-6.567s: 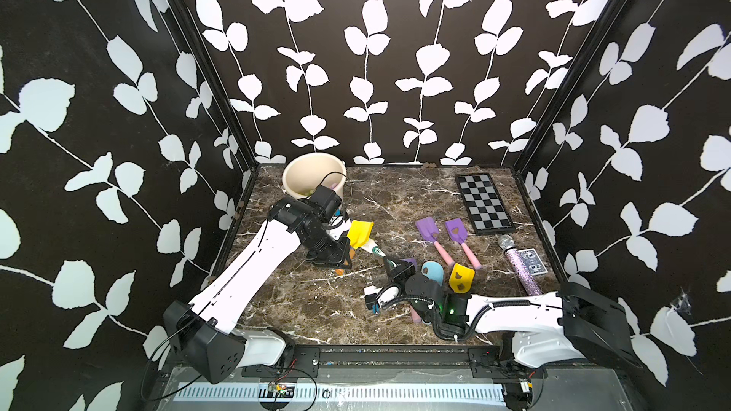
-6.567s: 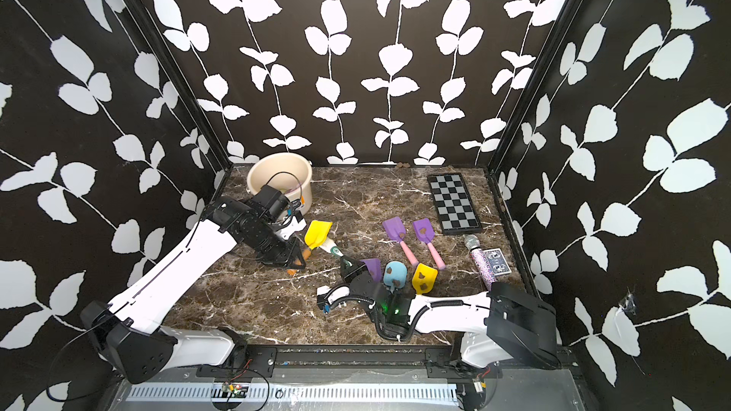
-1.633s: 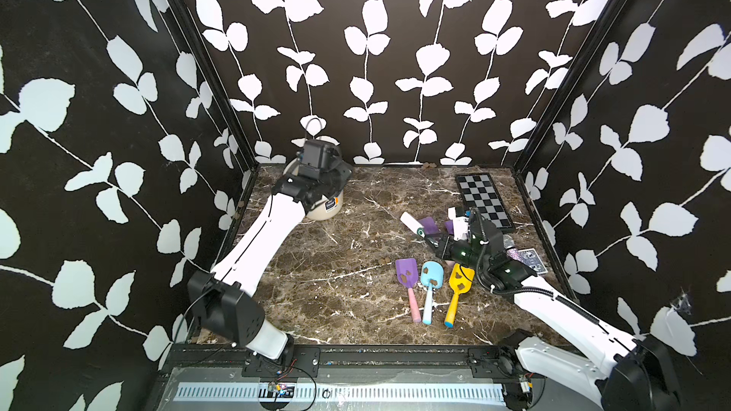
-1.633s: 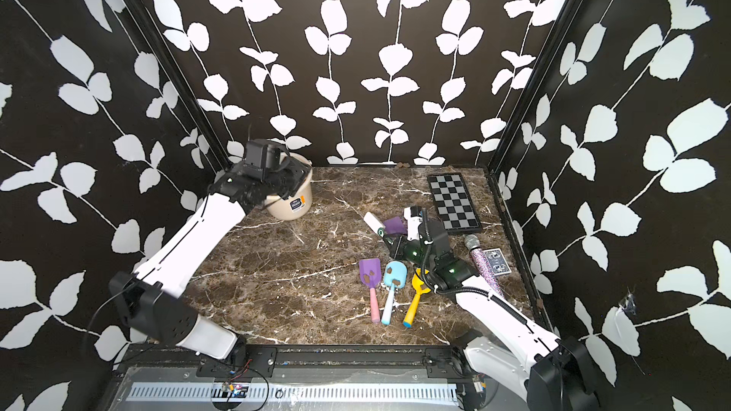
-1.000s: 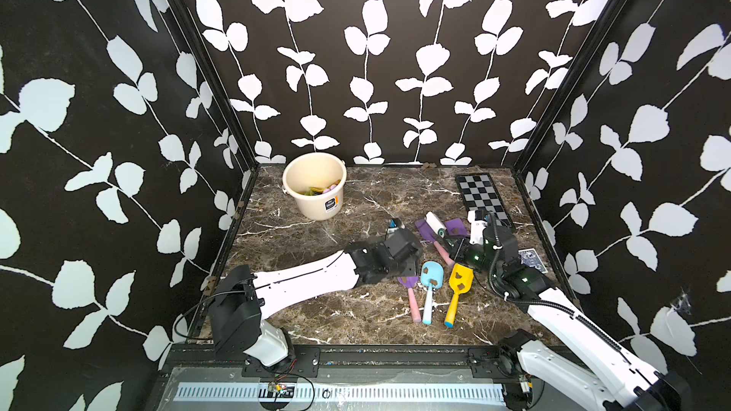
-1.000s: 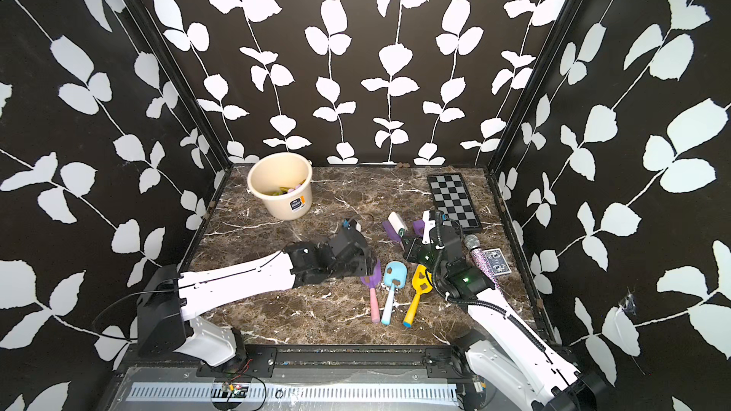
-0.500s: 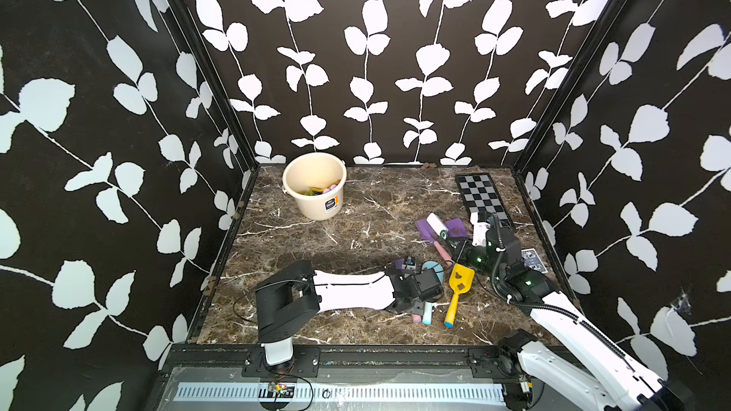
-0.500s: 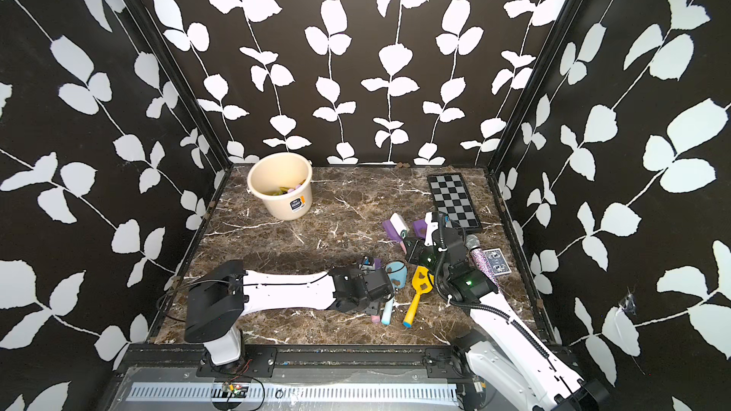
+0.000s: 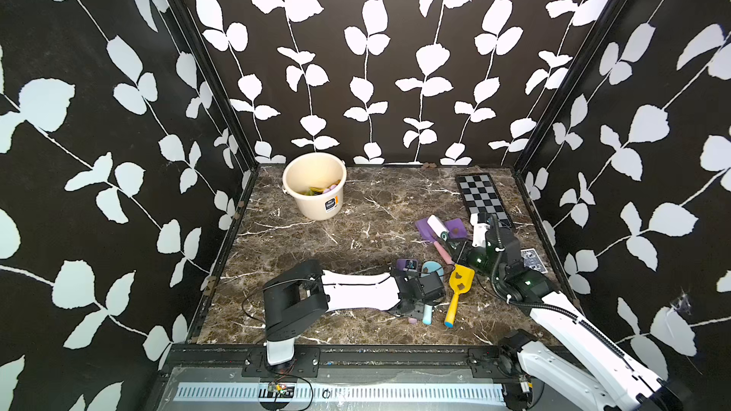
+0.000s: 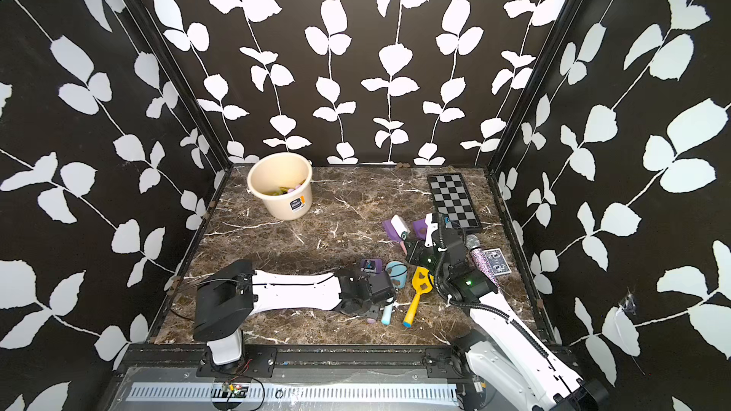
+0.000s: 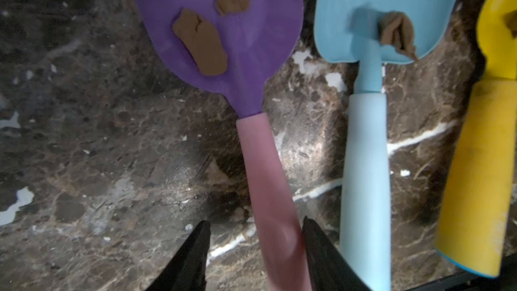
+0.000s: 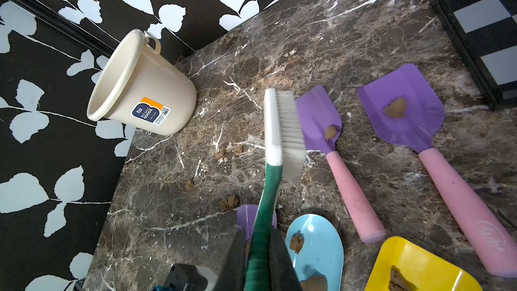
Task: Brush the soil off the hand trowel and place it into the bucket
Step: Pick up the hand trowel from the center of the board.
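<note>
Straddling the handle: the left gripper [image 11: 253,228] sits low over the surface [image 11: 112,163] with its jaws apart on either side of the pink handle [image 11: 265,169]. One jaw is just beside the handle and the other stands clear of it, so nothing is clamped.
Bucket: the bucket [image 9: 316,207] stands upright, well apart from the left gripper, off to its left by the back wall. Small coloured things lie inside, too small to tell.
Purple trowel: the purple trowel [image 11: 260,51] lies flat straight ahead of the left gripper, with its blade farthest from the gripper and its handle running back between the jaws.
Soil: two brown clumps of soil [image 11: 201,46] rest on that blade, ahead of the jaws.
Blue trowel: the blue trowel [image 11: 366,163] lies just to the right of the left gripper, parallel to the purple one, with a clump on its blade.
Yellow trowel: the yellow trowel [image 11: 481,163] lies next beyond the blue one.
Right gripper: the right gripper [image 12: 258,247] is closed tight on the green handle of the brush [image 12: 282,130], whose white bristle head reaches out ahead of it. The bucket is far ahead of this gripper, and the soiled purple blade lies well below its jaws.
</note>
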{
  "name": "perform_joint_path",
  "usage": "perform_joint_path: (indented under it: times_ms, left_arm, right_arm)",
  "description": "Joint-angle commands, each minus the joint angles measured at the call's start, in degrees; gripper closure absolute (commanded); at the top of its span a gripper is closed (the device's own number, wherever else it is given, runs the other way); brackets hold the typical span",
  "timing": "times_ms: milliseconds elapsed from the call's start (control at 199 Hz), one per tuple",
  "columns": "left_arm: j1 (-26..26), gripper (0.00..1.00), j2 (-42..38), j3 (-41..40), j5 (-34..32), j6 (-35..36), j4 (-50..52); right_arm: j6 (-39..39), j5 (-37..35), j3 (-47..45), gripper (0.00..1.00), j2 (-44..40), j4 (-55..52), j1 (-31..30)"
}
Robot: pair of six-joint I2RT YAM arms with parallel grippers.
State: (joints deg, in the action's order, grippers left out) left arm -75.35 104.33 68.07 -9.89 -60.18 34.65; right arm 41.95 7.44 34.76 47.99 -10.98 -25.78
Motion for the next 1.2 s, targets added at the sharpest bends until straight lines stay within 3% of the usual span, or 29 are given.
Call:
perform_joint_path:
  times_ms: [0, 151, 396, 738, 818, 913, 1194]
  left_arm:
    - [-0.3, 0.48, -2.4, -1.9, -0.2, -0.4, 2.0]
    - [-0.3, 0.56, -3.3, -3.6, 0.9, 0.3, 2.3]
    - [-0.6, 0.61, -7.0, -9.1, 1.5, 1.7, -2.9]
    - [-0.6, 0.79, -8.9, -10.8, 1.8, 3.6, -5.8]
    - [-0.5, 0.88, -11.6, -11.5, 2.7, 4.4, -4.7]
    - [0.0, 1.0, -16.4, -11.4, 4.0, 7.3, 0.1]
    - [9.9, 1.0, -33.3, -19.1, 13.3, 15.6, 16.2]
  right_arm:
    - [0.9, 0.1, -0.6, 1.0, 0.1, 2.9, 0.4]
    - [0.9, 0.1, -0.3, 1.0, 0.1, 2.7, 0.5]
    - [1.0, 0.2, 0.0, 1.0, 1.1, 3.5, 0.5]
    - [1.0, 0.6, 1.4, 1.0, 2.3, 3.5, 0.5]
    - [1.1, 1.2, 1.7, 1.0, 2.9, 4.1, 0.5]
    - [0.3, 4.6, 2.6, 1.0, 4.3, 5.9, 0.5]
    - [1.6, 24.8, 1.2, 1.0, 11.4, 22.8, 0.4]
